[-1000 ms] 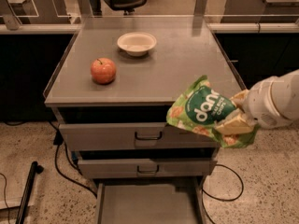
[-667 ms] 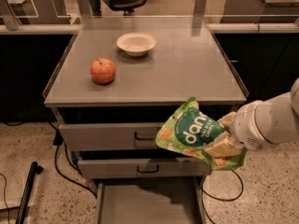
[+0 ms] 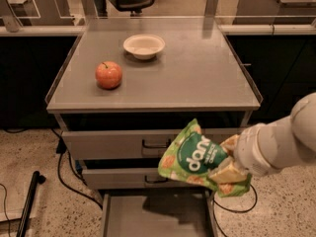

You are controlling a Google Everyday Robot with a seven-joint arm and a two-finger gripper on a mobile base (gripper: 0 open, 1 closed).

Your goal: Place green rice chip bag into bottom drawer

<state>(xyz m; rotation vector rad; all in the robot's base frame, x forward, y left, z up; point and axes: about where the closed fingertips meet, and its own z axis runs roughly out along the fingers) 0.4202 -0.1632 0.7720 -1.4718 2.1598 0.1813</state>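
The green rice chip bag (image 3: 195, 158) is a crinkly light-green bag with a dark green round logo. It hangs in the air in front of the two upper drawers, above the right part of the bottom drawer (image 3: 143, 221). That drawer is pulled open and shows a flat grey floor. My gripper (image 3: 228, 171) comes in from the right on a white arm and is shut on the bag's right end. The bag leaves most of its fingers in view.
A red apple (image 3: 108, 75) and a white bowl (image 3: 143, 46) sit on the cabinet top (image 3: 197, 78). Two closed handled drawers (image 3: 113, 144) are above the open one. A black cable and a pole (image 3: 27, 204) lie on the floor at left.
My arm has carried the bag down and to the left, from beside the cabinet's right front corner to in front of the drawers, above the open bottom drawer.
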